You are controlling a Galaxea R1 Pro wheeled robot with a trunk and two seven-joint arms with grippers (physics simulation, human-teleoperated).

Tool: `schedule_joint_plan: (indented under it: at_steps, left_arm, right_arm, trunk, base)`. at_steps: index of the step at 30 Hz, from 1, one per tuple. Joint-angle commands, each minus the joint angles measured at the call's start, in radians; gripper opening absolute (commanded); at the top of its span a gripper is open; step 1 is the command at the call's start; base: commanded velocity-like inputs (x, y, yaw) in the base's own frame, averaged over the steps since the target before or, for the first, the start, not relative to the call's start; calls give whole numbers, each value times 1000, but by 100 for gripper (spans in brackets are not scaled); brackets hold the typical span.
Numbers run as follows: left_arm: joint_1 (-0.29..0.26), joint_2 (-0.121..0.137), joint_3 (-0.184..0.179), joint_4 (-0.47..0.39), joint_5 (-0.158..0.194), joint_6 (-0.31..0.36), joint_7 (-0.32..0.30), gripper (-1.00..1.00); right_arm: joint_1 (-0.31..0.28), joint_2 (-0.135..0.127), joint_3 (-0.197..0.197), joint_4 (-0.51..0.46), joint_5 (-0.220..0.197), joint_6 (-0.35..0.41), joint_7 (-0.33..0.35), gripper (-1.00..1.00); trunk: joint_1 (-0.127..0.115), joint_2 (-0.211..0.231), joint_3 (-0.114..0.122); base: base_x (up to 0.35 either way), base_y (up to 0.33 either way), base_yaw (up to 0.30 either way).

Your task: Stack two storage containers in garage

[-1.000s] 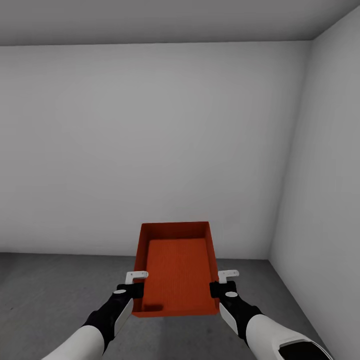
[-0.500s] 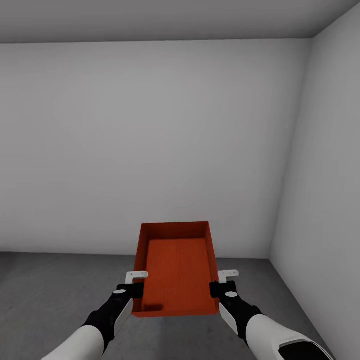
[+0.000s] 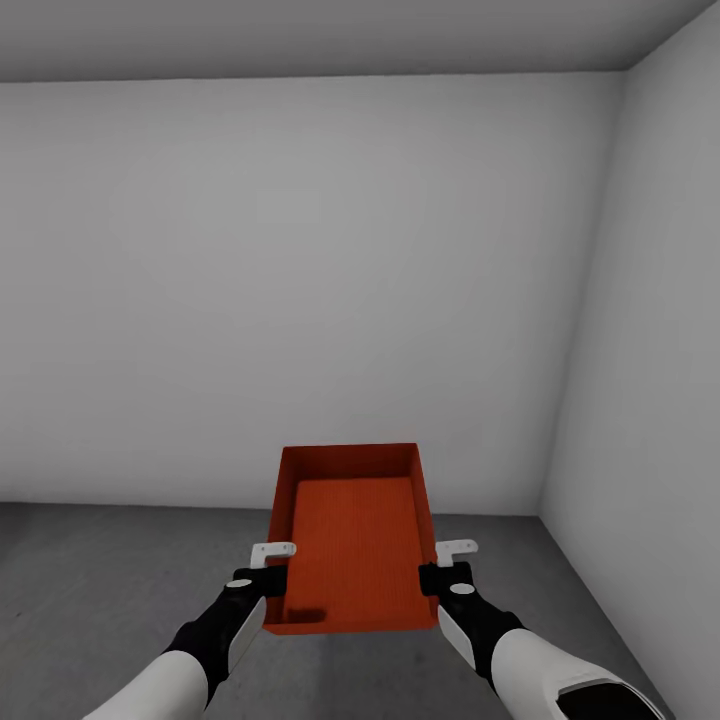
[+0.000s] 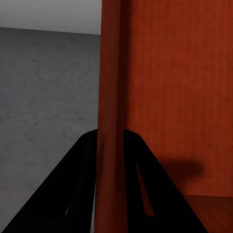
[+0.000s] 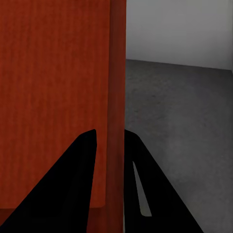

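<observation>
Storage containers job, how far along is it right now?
Done, by the look of it: one storage container has reached the garage, with grey-white walls and a concrete floor around it. In hand: the left gripper and right gripper each clamp a side wall, carrying it above the floor. Left: set it down, then stack the second container, which is not in these pictures.

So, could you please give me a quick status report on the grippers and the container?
Left gripper and right gripper each shut on a side wall of the red-orange storage container. Container held above grey concrete floor. Nothing in the way ahead.
</observation>
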Motion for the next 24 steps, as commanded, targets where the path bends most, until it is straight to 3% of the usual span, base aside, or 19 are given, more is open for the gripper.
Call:
schedule_joint_plan:
  at_steps: [1,24]
  left_arm:
    - [0,1,48,0,-1,8,21,-100]
    - [0,0,48,0,-1,8,21,-100]
  right_arm:
    - [-2,-1,-59,-3,14,-24,-31,-100]
    - [-2,-3,-60,-3,14,-24,-31,-100]
  trunk:
    - [4,-8,-5]
    - [92,-169,-77]
  base:
    - [0,0,0]
    - [0,0,0]
